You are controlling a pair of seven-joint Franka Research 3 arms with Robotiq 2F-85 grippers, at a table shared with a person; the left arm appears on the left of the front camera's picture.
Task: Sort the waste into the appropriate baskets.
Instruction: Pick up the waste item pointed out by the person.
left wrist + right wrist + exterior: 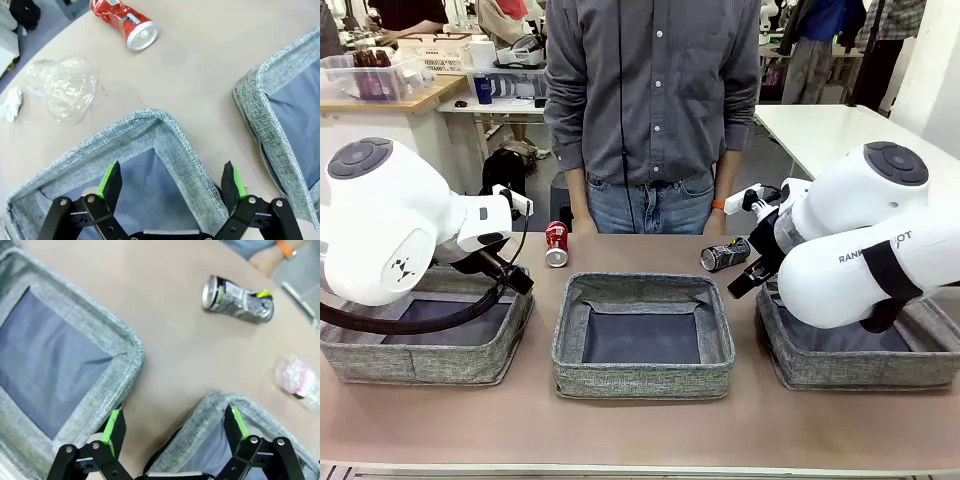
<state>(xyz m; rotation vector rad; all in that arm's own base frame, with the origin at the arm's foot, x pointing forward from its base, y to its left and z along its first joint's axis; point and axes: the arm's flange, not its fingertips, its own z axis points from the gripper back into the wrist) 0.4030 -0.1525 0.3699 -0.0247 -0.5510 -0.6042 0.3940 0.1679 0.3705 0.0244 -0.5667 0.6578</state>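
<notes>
- Three grey woven baskets [640, 380] are seen bare; sorting is judged not yet begun.
- Red drink can [556, 243], black-and-silver can [725, 255], clear bottle [65, 87], pink-labelled bottle [300, 382] and paper wad [11, 103] are found on the tan tabletop [520, 420], beyond the baskets.
- Left claw [171, 180] and right claw [173, 427] are held apart, empty, over basket corners.
- Cluttered workbenches are seen behind a person.

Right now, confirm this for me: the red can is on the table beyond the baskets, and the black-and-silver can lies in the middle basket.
Not quite. The black-and-silver can lies on the table too, beyond the middle basket and toward the right basket, as the front view shows. The red can is where you said.
</notes>
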